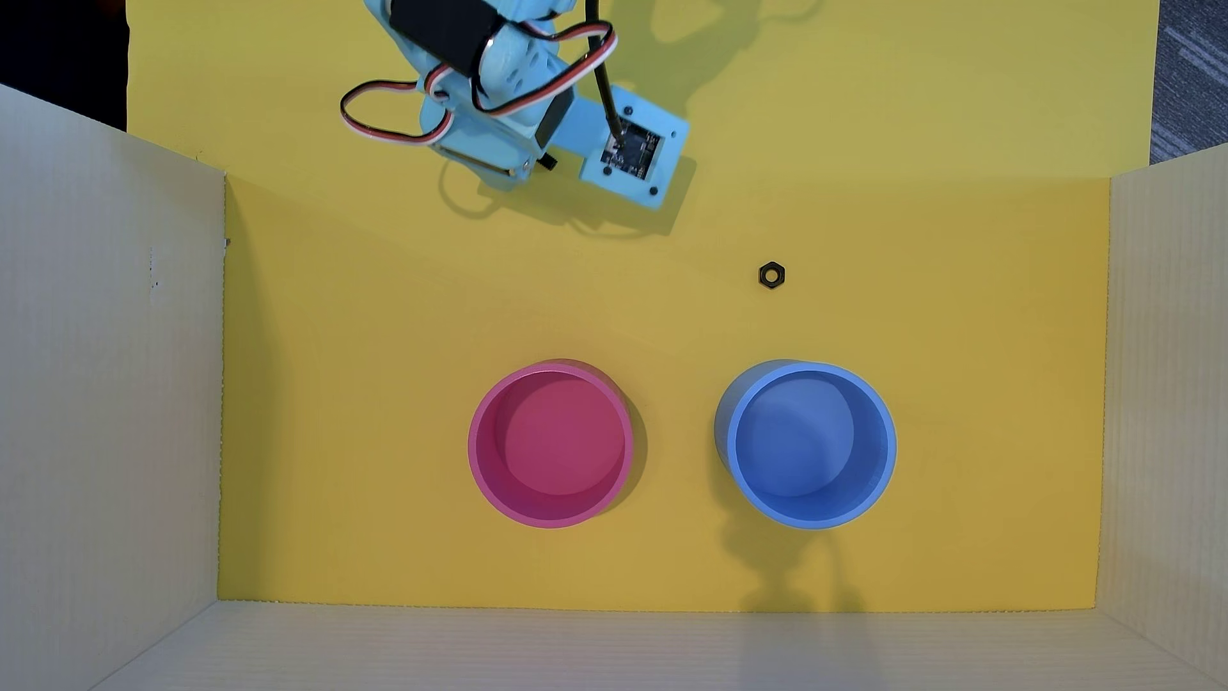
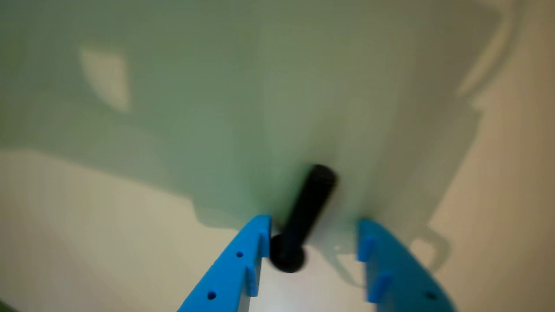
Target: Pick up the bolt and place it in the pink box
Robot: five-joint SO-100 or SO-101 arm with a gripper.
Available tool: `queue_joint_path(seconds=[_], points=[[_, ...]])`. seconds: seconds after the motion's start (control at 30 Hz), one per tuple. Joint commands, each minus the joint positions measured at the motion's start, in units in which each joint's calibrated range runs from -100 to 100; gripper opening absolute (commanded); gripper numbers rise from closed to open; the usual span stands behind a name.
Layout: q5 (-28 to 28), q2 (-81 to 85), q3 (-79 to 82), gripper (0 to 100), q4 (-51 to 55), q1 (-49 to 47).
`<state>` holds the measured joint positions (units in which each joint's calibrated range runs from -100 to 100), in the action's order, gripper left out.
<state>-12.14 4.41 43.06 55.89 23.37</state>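
In the wrist view the black bolt (image 2: pixel 310 208) lies on the pale surface between my two blue fingers, its rounded head close to the left finger (image 2: pixel 243 264). My gripper (image 2: pixel 313 222) is open around it, with a clear gap on the right side. In the overhead view the light-blue arm (image 1: pixel 505 86) reaches in from the top and hides the fingertips and most of the bolt. The pink box (image 1: pixel 480 458) stands upright and empty in the lower middle of the yellow floor, well away from the arm.
A round blue container (image 1: pixel 884 458) stands to the right of the pink box. A small black hex nut (image 1: pixel 771 275) lies on the yellow floor above the blue one. Cardboard walls (image 1: pixel 106 398) close in the left, right and bottom sides.
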Motion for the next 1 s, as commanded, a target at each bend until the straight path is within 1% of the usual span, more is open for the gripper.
queue_joint_path(seconds=[0.0, 0.03, 0.17, 0.3, 0.4, 0.63, 0.83, 0.97], points=[[0.3, -2.3, -0.5, 1, -1.4, -0.2], [0.3, -2.5, -0.6, 2, -1.4, -0.2], [0.2, -2.2, -1.3, 1, -1.4, -1.4], [0.3, 0.6, -6.9, 1, -0.3, -2.8], [0.5, 5.5, -12.1, 1, 3.4, -2.8], [3.7, 13.4, -21.6, 1, 9.4, -2.9], [5.5, 13.6, -28.8, 1, 12.1, -8.8], [6.6, 10.5, -33.4, 1, 12.1, -12.6]])
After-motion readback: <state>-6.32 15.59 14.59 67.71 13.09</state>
